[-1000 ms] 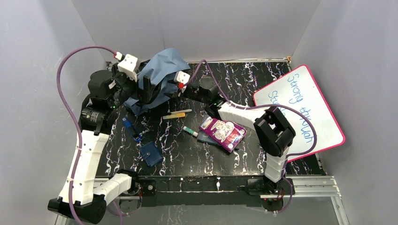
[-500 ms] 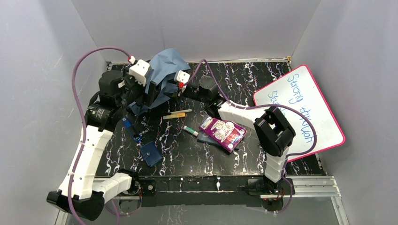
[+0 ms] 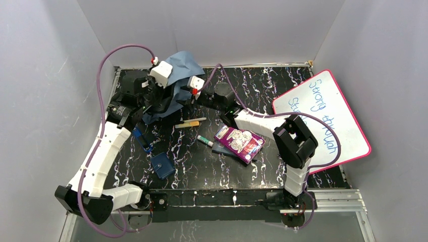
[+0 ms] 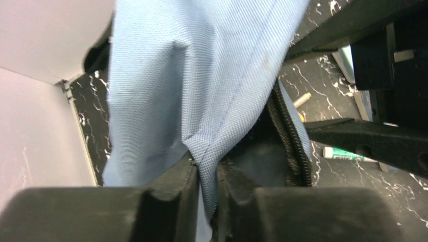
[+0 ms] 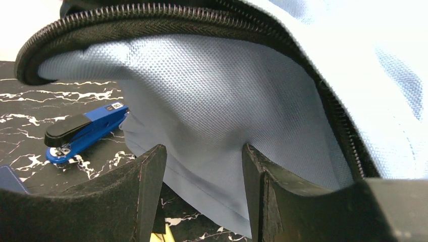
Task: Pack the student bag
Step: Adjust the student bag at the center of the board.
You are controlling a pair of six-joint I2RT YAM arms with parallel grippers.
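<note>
- The tabletop [image 3: 282, 80] carries everything; a whiteboard [image 3: 323, 116] leans over its right edge, well apart from the work.
- The student bag [image 3: 180, 64] sits near the far left corner of the tabletop, bunched and lifted between the two arms, its zipper [image 5: 151, 15] arching over a gaping mouth.
- The left gripper [image 4: 207, 174] is clamped on a thin seamed fold of the bag's cloth. The bite looks shallow, so a hard pull could drag the fold out and let the mouth collapse.
- The right gripper [image 5: 204, 151] has its fingers spread, and the bag's cloth sags between them without being pinched. Unless it grips the cloth too, one arm alone probably won't hold the bag open.
- A purple packet [image 3: 239, 142] lies near the middle of the tabletop and a dark-blue pouch [image 3: 162, 165] toward the near edge. Neither is packed yet.
- A blue stapler [image 5: 86, 132] lies just beside the bag's hanging cloth — shifting the bag could sweep it away.
- A yellow pen [image 3: 191, 123] and a marker [image 3: 205, 140] lie near the bag's mouth, where dragged fabric or the right arm could roll them off.
</note>
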